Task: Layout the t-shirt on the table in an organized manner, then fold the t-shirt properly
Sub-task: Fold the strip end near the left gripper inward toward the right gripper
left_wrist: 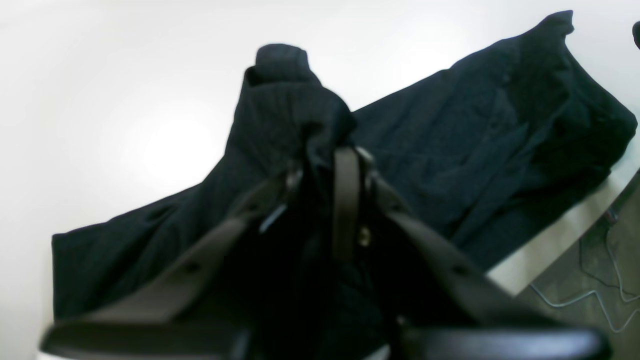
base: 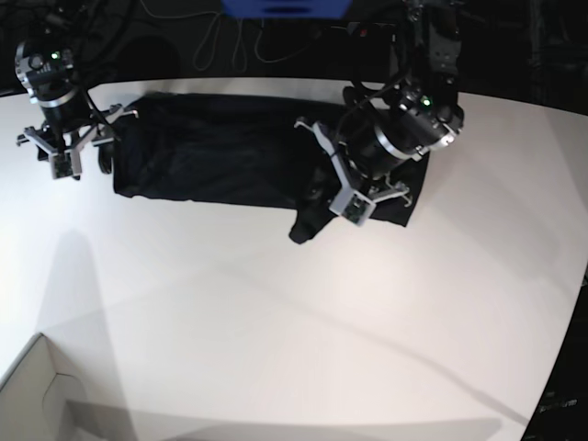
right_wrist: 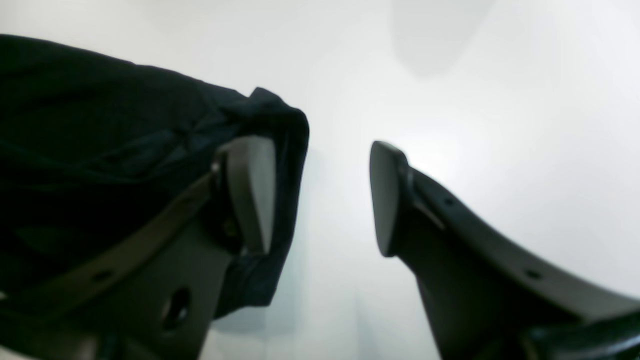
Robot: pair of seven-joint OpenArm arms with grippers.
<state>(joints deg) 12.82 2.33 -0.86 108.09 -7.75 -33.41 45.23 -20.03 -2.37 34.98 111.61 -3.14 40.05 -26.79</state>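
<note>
On the table [base: 276, 322], black t-shirt [base: 220, 152].

Pale cardboard box corner [base: 41, 390] at the bottom left of the base view. Blue object [base: 285, 7] at the top edge, cut off by the frame. Thin cables [left_wrist: 595, 295] trailing over grey floor [left_wrist: 575, 320], seen from the left wrist.
</note>
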